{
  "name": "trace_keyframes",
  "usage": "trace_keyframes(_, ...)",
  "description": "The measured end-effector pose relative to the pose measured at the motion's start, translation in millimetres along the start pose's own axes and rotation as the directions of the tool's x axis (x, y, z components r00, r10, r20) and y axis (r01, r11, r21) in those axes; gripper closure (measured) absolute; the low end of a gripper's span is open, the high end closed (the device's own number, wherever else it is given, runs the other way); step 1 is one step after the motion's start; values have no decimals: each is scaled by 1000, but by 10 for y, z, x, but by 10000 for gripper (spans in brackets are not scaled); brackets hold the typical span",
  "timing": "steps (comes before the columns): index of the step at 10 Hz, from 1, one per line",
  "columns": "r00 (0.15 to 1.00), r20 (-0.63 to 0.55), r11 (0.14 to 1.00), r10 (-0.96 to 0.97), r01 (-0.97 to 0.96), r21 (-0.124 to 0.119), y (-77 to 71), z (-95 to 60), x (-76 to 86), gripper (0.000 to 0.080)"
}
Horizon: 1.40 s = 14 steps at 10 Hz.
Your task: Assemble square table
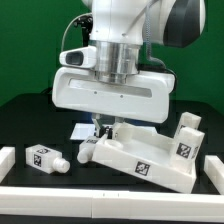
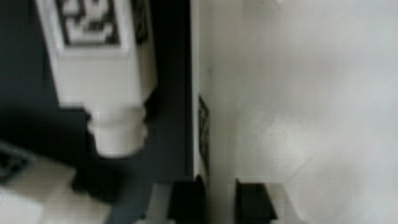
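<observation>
Square table top (image 1: 140, 160) tilted | I judge two legs (image 1: 186, 135) fitted, loose legs (image 1: 45, 157) waiting | gripper (image 1: 97, 128) closed, hold unclear.

From my end the arm (image 1: 125, 22) comes straight down from above the gripper (image 1: 97, 127). The wrist (image 1: 112, 58) is vertical and the broad white hand body sits level. The fingers (image 2: 151, 205) point straight down, closed almost together, with barely a gap between them.
</observation>
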<state>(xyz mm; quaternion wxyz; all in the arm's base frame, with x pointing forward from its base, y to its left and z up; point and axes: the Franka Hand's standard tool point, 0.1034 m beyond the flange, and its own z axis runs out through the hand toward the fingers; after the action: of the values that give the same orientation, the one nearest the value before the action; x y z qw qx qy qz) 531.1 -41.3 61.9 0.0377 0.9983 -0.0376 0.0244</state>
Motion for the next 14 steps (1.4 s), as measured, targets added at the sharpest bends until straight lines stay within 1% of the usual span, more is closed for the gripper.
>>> trace_keyframes(1,995,-2,995,-95,95,-13,-18,2,2,739)
trace_keyframes(3,983,6,983,-184,184,-19,28,22,-20,739)
trace_keyframes(4,965,10,964,-263,264,-28,12,14,-5,739)
trace_keyframes(5,932,11,930,-363,363,-49,-112,-45,95,739)
trace_keyframes(6,891,25,888,-454,454,-76,-216,-141,240,739)
trace_keyframes(7,851,36,844,-523,524,-115,-253,-193,359,739)
trace_keyframes(8,811,56,800,-583,584,-139,-255,-174,354,739)
trace_keyframes(10,740,77,728,-669,672,-132,-222,-160,341,739)
trace_keyframes(11,676,88,664,-731,736,-134,-249,-183,366,739)
trace_keyframes(12,582,95,565,-807,810,-158,-399,-309,484,739)
trace_keyframes(13,502,105,484,-858,860,-162,-573,-423,610,739)
trace_keyframes(14,426,115,407,-898,900,-154,-667,-483,712,739)
